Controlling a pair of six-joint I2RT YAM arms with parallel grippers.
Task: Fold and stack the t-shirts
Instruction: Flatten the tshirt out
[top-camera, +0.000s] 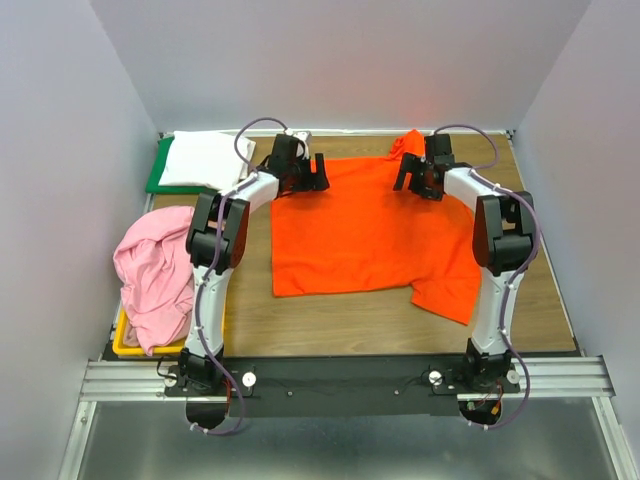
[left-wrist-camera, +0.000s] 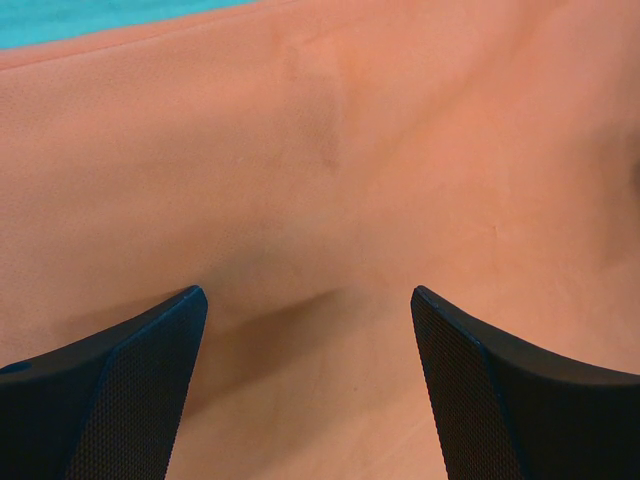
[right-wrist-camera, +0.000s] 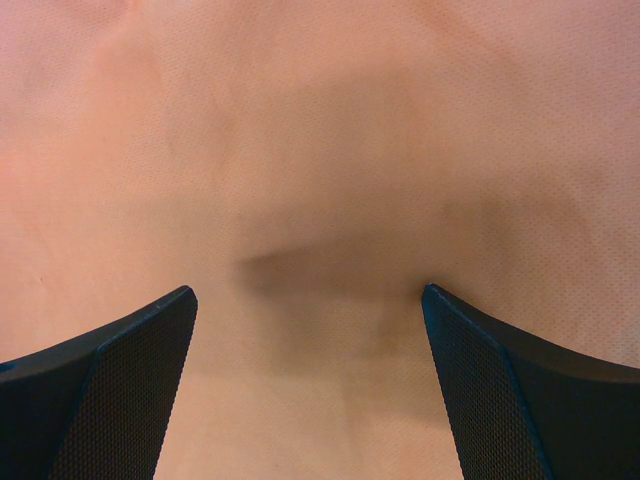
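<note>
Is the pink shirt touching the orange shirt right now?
Apart. The top view shows bare table between the pink shirt and the left edge of the orange shirt.

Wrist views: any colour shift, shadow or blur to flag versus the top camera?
Left wrist: the orange t-shirt reads washed-out salmon, with a soft shadow between the fingers of the open left gripper. Right wrist: same pale cast, a darker blurry shadow ahead of the open right gripper, weave texture showing across much of the frame. Top external: shirt heavily saturated, reddish glow spilling onto the back wall.
</note>
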